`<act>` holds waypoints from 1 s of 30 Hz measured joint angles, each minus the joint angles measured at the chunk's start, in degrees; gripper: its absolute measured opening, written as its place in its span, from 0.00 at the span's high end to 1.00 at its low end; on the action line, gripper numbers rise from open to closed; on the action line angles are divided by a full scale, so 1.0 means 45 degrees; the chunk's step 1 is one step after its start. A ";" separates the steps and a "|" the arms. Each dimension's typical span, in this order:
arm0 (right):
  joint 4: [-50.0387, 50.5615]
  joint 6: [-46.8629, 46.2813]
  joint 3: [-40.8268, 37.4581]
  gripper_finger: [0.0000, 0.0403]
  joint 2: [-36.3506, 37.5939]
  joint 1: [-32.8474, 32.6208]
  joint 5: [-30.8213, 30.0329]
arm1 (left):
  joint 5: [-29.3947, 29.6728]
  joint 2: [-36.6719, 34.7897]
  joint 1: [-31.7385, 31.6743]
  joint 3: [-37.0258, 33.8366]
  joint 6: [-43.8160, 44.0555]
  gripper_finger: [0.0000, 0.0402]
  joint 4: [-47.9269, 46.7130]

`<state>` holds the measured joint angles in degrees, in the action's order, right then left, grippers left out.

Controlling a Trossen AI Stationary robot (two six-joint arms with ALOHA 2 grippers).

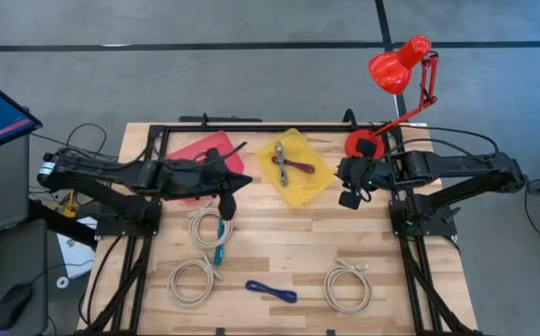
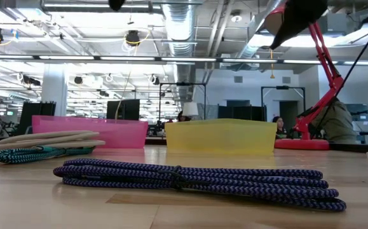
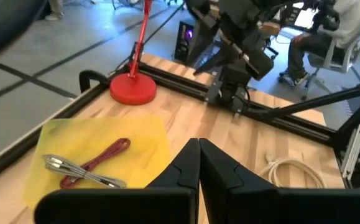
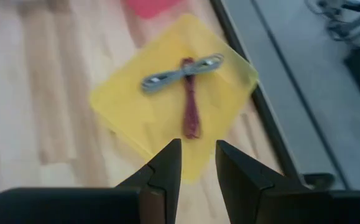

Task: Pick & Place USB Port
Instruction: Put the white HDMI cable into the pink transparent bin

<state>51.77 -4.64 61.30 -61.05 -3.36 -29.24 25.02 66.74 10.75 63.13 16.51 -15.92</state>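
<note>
Left gripper [image 1: 229, 207] hanging over the bench [image 1: 279, 243], fingers pressed together, gripping nothing, high above the surface. Blue USB cable [image 1: 271, 291] lying near the front edge, centre. Yellow tray [image 1: 295, 166] holding grey and red cables. Right gripper [image 1: 349, 199] hovering right of the tray, fingers slightly spread.

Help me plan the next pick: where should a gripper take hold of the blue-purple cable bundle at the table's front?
Probably at its tied middle, coming straight down: the blue-purple cable lies flat as a long narrow bundle, cinched at the centre, so fingers closing across its narrow width there would catch every strand.
</note>
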 joint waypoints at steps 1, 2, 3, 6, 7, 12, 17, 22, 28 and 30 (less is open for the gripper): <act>-0.0190 -0.0085 0.0000 0.77 0.0001 0.0000 0.0233 | 0.0141 -0.0124 0.0133 0.0000 0.0001 0.99 -0.0087; -0.0388 -0.0237 0.0000 0.77 -0.0002 -0.0013 0.0490 | 0.0197 -0.0236 0.0265 0.0000 0.0000 0.99 -0.0150; -0.0548 -0.0494 0.0000 0.77 -0.0001 -0.0049 0.0718 | 0.0226 -0.0349 0.0382 0.0000 0.0003 0.99 -0.0261; -0.1136 -0.1478 0.0002 0.77 0.0001 -0.0238 0.1235 | 0.0310 -0.0655 0.0747 0.0000 0.0005 0.99 -0.0696; -0.1234 -0.1806 0.0005 0.77 0.0002 -0.0350 0.1501 | 0.0326 -0.0737 0.0858 0.0000 0.0005 0.99 -0.0854; -0.1577 -0.3667 0.0005 0.77 0.0003 -0.0992 0.3259 | 0.0339 -0.1014 0.1408 0.0000 0.0046 0.99 -0.1494; -0.0907 -0.6267 0.0005 0.77 0.0002 -0.1782 0.4480 | 0.0320 -0.1072 0.1892 0.0000 0.0044 0.99 -0.1880; 0.0174 -0.9667 0.0175 0.77 -0.0001 -0.2648 0.5896 | 0.0299 -0.1073 0.2206 -0.0005 0.0049 0.99 -0.2509; 0.0593 -1.2985 0.0204 0.81 -0.0026 -0.4246 0.6180 | 0.0287 -0.1072 0.2586 -0.0010 0.0052 0.99 -0.2745; 0.0988 -1.3975 0.0212 0.85 -0.0186 -0.4825 0.6176 | 0.0284 -0.1072 0.2737 -0.0010 0.0050 0.99 -0.2752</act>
<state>56.21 -67.53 62.25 -61.89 -25.07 -1.45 26.30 61.91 23.07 63.09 16.74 -28.31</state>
